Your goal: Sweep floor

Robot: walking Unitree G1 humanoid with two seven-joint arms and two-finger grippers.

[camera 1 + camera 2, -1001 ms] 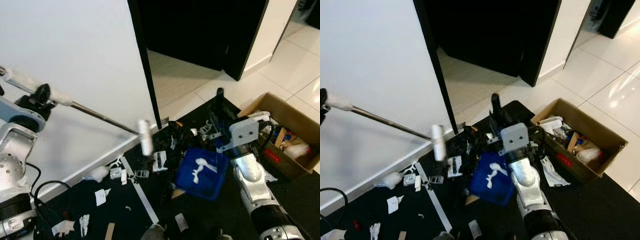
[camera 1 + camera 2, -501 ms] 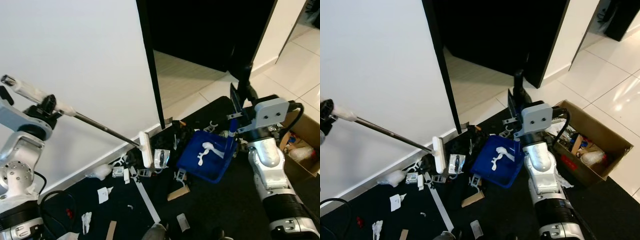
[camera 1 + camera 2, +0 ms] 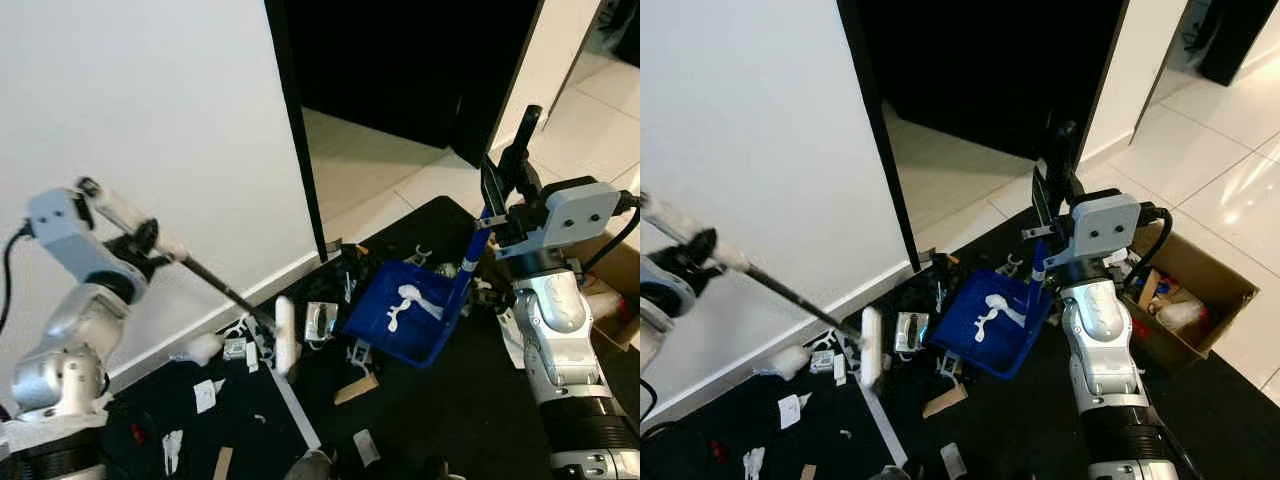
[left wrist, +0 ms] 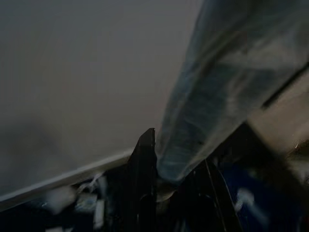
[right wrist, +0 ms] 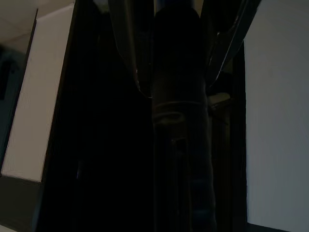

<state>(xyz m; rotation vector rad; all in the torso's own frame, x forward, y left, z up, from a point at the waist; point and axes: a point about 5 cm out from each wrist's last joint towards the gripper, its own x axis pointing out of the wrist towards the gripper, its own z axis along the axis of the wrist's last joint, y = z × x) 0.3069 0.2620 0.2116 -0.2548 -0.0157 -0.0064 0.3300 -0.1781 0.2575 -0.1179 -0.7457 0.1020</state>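
left fingers [image 3: 140,240] grip the broom [image 3: 287,335], swept nearer; right fingers [image 3: 510,180] grip the dustpan [image 3: 405,310].

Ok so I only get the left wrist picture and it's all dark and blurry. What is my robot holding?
Observer: The left gripper is shut on a broom. Its white head is down by the litter on the black mat.
Operator: Is there a dustpan too?
Observer: Yes, a blue dustpan. The right gripper holds its upright handle, and a white scrap lies inside it.
Operator: Where's the rest of the mess?
Observer: Between the broom head and the dustpan, small white and black bits sit near the wall's dark edge; paper scraps lie nearer the robot.
Operator: Anything else around?
Observer: A cardboard box of odds and ends stands on the robot's right.
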